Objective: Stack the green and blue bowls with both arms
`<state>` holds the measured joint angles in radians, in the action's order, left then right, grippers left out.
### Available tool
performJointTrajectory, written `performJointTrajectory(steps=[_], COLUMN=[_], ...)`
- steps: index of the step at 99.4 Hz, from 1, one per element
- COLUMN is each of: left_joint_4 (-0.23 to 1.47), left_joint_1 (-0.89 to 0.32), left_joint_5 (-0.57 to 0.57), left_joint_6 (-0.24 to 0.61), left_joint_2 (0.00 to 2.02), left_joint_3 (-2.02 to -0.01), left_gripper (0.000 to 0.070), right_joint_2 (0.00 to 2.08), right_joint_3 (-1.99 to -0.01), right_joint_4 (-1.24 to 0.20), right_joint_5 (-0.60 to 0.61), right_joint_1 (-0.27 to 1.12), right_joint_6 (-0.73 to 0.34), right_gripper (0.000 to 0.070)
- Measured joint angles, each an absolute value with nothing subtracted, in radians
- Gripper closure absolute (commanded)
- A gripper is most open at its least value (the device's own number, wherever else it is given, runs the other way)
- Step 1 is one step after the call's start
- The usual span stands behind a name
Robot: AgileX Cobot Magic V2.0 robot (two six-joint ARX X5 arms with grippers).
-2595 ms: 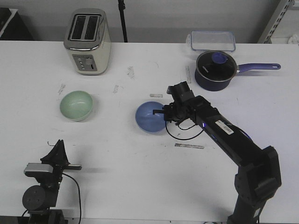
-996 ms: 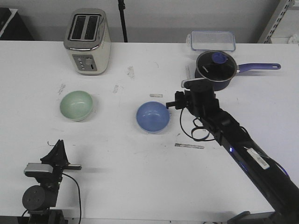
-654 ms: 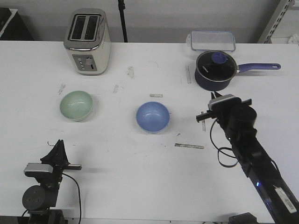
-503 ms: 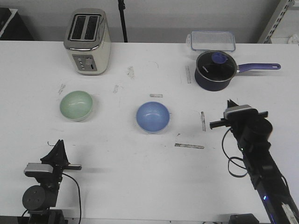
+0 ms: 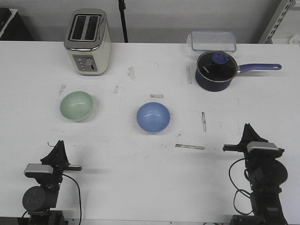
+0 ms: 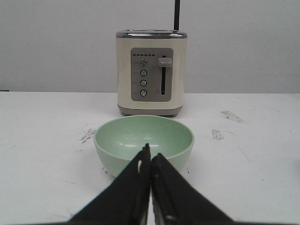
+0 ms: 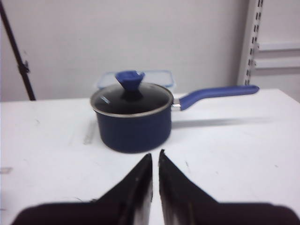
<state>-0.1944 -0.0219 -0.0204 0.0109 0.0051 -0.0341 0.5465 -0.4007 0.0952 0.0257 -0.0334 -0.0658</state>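
Observation:
The pale green bowl (image 5: 77,106) sits upright on the white table at the left. The blue bowl (image 5: 153,117) sits upright near the middle, about a bowl's width and a half to its right. Both are empty and apart. My left gripper (image 5: 58,144) is folded back at the front left, shut and empty. In the left wrist view it (image 6: 150,151) points at the green bowl (image 6: 140,133) just ahead. My right gripper (image 5: 247,129) is folded back at the front right, shut and empty. In the right wrist view it (image 7: 155,154) faces the saucepan; the blue bowl is out of that view.
A cream toaster (image 5: 88,42) stands at the back left, behind the green bowl (image 6: 151,72). A dark blue saucepan with a lid and purple handle (image 5: 215,70) stands at the back right (image 7: 132,117), a clear lidded box (image 5: 213,40) behind it. Tape strips (image 5: 190,146) lie on the table.
My right arm has drawn back from the blue bowl's right rim to the front right edge and folded down. The blue bowl stays on the table. The left arm has not moved.

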Motion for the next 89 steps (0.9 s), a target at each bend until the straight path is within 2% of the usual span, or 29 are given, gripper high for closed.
performJointTrajectory(steps=[43,89], left_joint_4=[-0.194,-0.194], left_joint_1=[-0.022,-0.022], left_joint_5=[-0.020,-0.020], left_joint_6=[0.010,0.010], left_joint_2=[0.005,0.005], left_joint_3=[-0.034,-0.034], left_gripper=[0.0699,0.0699], right_joint_2=[0.439,0.431], right_joint_3=[-0.397,-0.397], right_joint_4=[0.095,0.107], right_joint_5=[0.026,0.027], right_joint_1=[0.019,0.019], right_joint_6=[-0.069,-0.069], right_gripper=[0.0685,0.0685])
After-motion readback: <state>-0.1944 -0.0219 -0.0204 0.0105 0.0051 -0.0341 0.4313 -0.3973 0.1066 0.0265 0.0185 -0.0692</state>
